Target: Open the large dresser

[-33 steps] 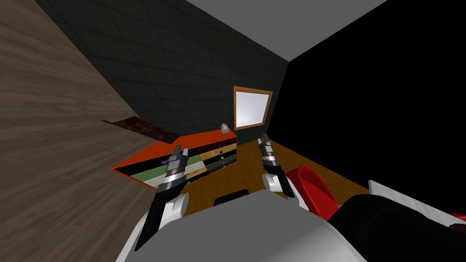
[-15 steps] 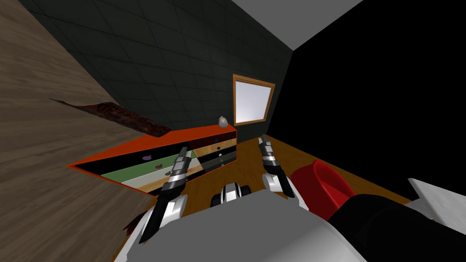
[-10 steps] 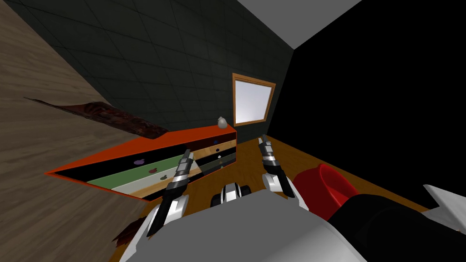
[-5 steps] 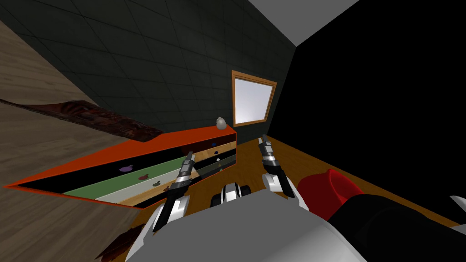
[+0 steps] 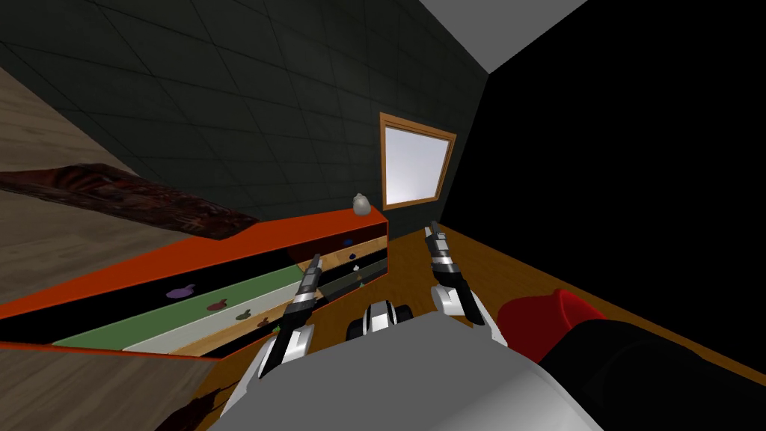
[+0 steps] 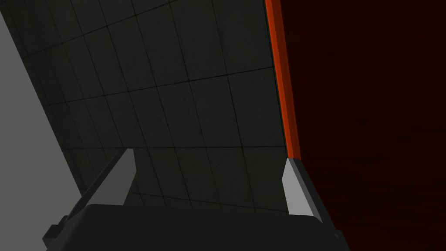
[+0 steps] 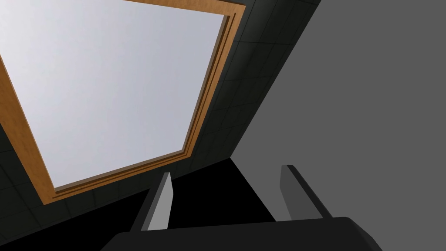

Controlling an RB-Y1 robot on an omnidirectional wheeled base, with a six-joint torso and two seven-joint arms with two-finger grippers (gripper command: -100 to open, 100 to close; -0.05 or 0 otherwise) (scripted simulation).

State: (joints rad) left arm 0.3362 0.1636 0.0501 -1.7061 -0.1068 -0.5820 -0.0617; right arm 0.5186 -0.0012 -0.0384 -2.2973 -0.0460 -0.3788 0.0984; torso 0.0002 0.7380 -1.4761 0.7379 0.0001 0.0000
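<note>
So I've rolled in closer over the last few seconds. In the head view the dresser [image 5: 299,228] now stretches out as a long orange box on my left, along the dark tiled wall, while the red chair [image 5: 550,318] has slid off toward the lower right, and both of those are my own move, not theirs. The left arm has also pushed forward, so the left claw [image 5: 316,260] now sits in front of the drawer fronts near the middle of the dresser, fingers spread wide with nothing between them. The right claw [image 5: 433,228] hangs out front over the floor, also open and empty. I'd say the approach is still going on and the grab is yet to come, since no drawer looks pulled out yet. Now the murky bits. The dresser's left end runs off the picture, and my left forearm covers a chunk of the fronts. The knobs [image 5: 179,292] are just tiny coloured blobs, so I can't tell which one the claw lines up with or whether it touches anything. The black bands could be dark fronts or gaps, no idea. The left wrist view gives me one orange edge [image 6: 283,87] right by one finger and a very dark red plane past it. There's a small grey thing [image 5: 360,203] on top I can't identify.
</note>
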